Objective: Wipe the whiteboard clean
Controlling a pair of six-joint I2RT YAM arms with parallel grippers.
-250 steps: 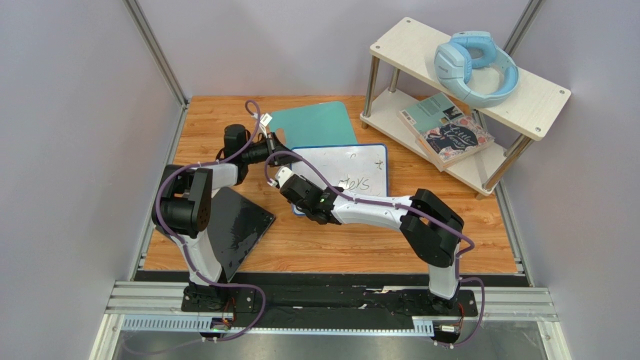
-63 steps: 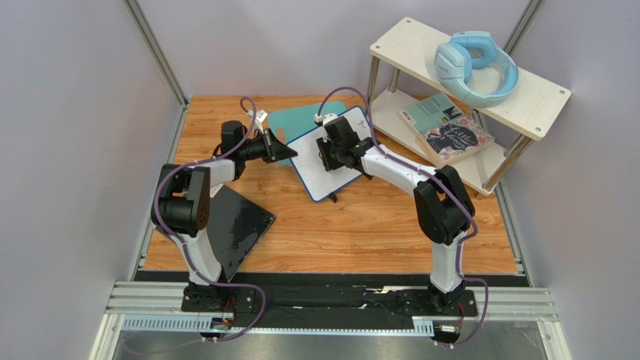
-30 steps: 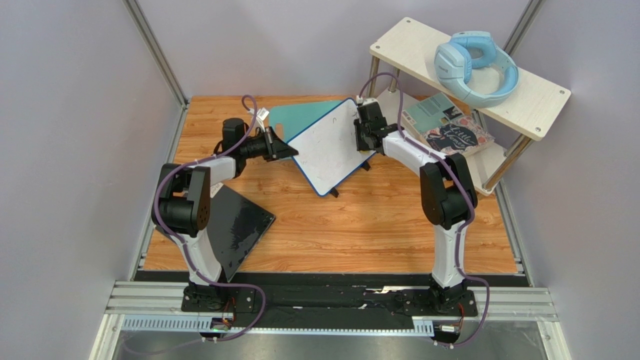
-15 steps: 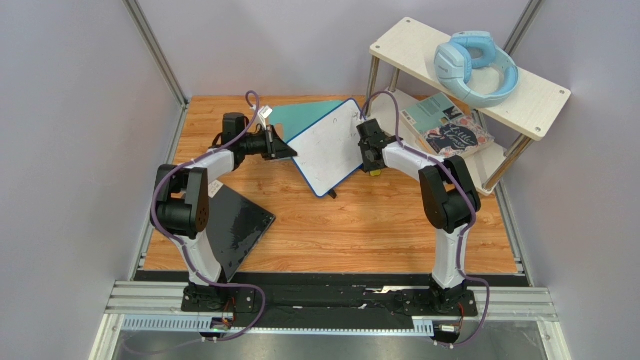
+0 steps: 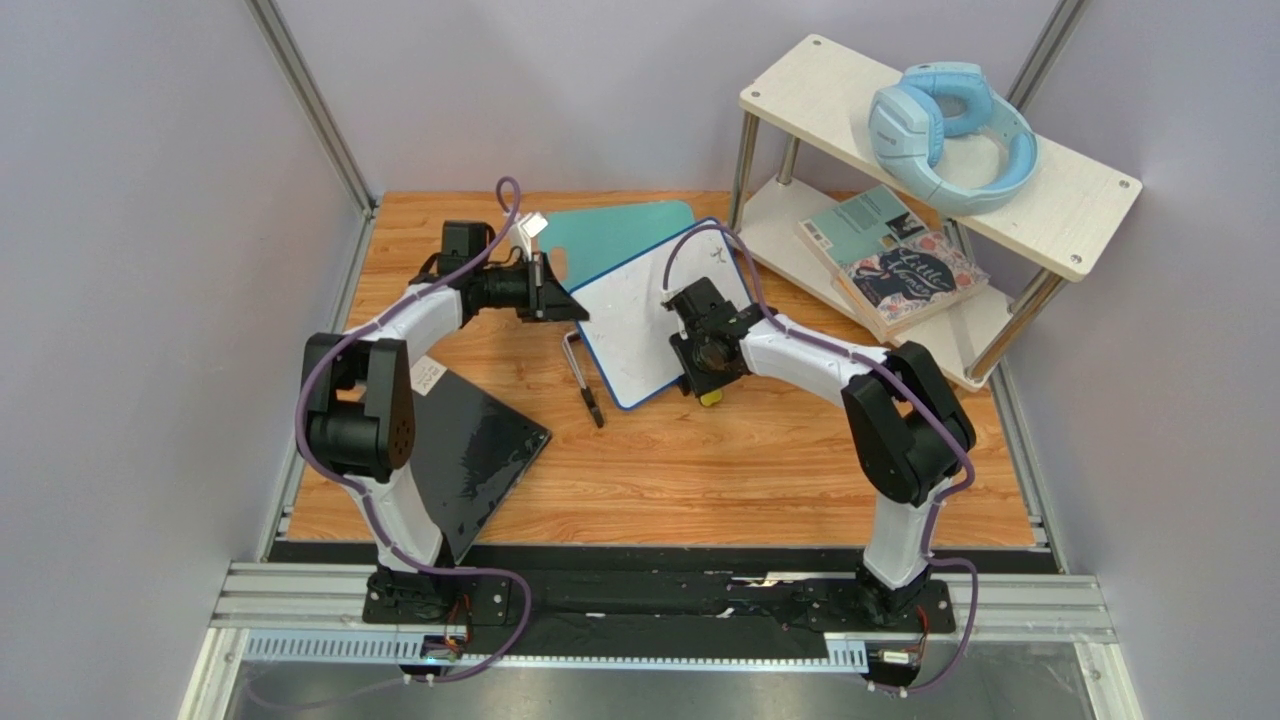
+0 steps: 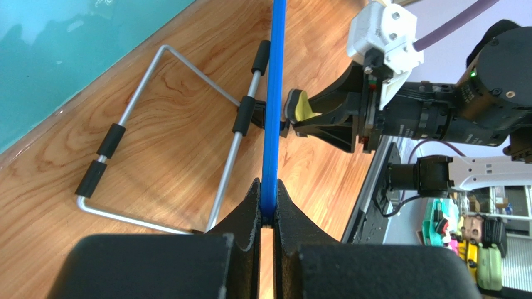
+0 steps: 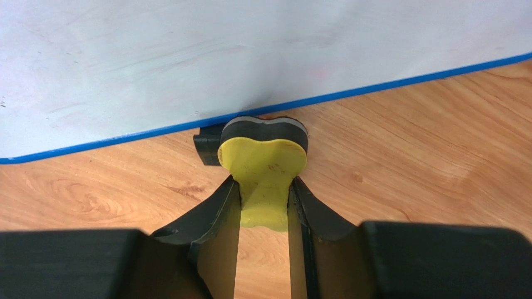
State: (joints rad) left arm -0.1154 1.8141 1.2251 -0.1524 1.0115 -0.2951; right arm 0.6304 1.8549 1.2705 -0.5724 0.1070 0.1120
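The whiteboard (image 5: 631, 318), white with a thin blue frame, stands tilted on edge at mid-table; its face (image 7: 250, 56) still shows a small written mark near the top right corner. My left gripper (image 5: 571, 308) is shut on the blue frame (image 6: 273, 93) at the board's left edge; in the left wrist view, the left gripper (image 6: 268, 187) clamps the frame edge-on. My right gripper (image 5: 706, 372) is shut on a yellow eraser (image 7: 262, 159), whose dark pad touches the board's lower edge beside a black foot (image 7: 208, 146). In its own wrist view the right gripper (image 7: 263, 187) points at that edge.
The board's wire stand (image 5: 580, 378) with black sleeves lies on the wood partly under the board (image 6: 187, 140). A teal mat (image 5: 616, 233) lies behind it. A glossy black slab (image 5: 473, 450) lies at front left. A shelf (image 5: 1052, 180) at right holds blue headphones (image 5: 950, 135) and books (image 5: 894, 263).
Most of the writing seen 8 s ago is gone. My right gripper has moved with the eraser from the board's far right edge to its near lower edge. The board has swung and the wire stand now shows.
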